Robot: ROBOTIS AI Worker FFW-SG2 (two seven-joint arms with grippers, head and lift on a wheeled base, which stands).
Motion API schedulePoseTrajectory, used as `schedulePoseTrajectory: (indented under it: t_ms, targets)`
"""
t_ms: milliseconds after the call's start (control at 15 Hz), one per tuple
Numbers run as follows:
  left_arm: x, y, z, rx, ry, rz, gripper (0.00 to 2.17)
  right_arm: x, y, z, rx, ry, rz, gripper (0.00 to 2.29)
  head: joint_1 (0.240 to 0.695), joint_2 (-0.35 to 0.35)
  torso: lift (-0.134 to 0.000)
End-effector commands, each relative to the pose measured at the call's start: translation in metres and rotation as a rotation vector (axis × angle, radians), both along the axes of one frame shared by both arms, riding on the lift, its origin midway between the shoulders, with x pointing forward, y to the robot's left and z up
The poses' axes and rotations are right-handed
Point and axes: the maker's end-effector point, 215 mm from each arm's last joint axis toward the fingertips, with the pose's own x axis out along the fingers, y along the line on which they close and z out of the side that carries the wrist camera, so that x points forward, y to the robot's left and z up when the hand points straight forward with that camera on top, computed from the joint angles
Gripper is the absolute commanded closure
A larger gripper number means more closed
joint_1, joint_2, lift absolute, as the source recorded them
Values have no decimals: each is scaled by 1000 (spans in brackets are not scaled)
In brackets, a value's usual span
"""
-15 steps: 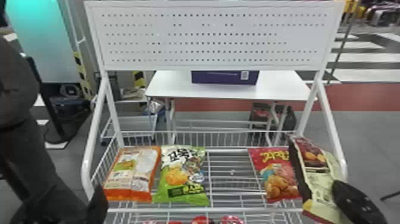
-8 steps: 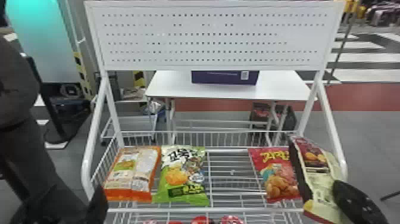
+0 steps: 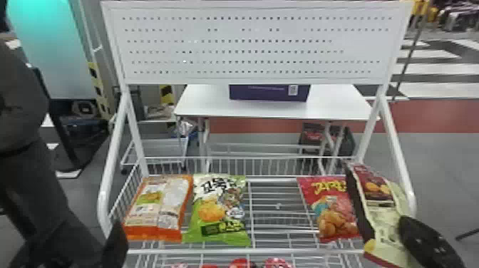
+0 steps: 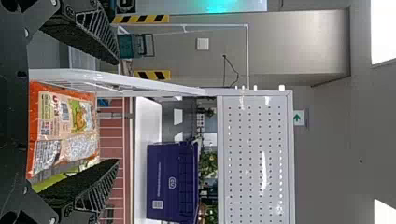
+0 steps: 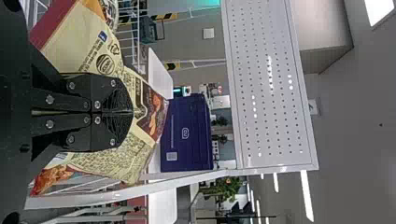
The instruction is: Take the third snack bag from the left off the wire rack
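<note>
As the right claw (image 5: 130, 111) clamps it, the snack bag (image 3: 375, 201) stands — tilted.

We record the wire rack (image 3: 276, 217) as smooth white-coated metal with a matt perforated back panel (image 3: 249, 42), the orange bag (image 3: 158, 206), green bag (image 3: 218, 210) and red bag (image 3: 329, 210) as glossy plastic film, the snack bag (image 3: 374, 192) as creased film with a duller back, and the jaws of the left gripper (image 4: 116, 112) as matt black and ribbed.

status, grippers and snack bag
Right gripper shut on snack bag, held up at right end of wire rack. Left gripper open by orange bag. Nothing blocking.
</note>
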Motion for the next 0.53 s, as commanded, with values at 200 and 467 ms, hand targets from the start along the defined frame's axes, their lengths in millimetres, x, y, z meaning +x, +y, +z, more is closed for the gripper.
schedulePoseTrajectory:
  t_ms: [200, 467]
  targets:
    - [0, 1, -1, 1, 1, 3, 147, 0, -1, -1, 1, 1, -1, 2192, 499, 0, 0]
    - [0, 1, -1, 2, 1, 3, 147, 0, -1, -3, -3, 3, 0, 2192, 499, 0, 0]
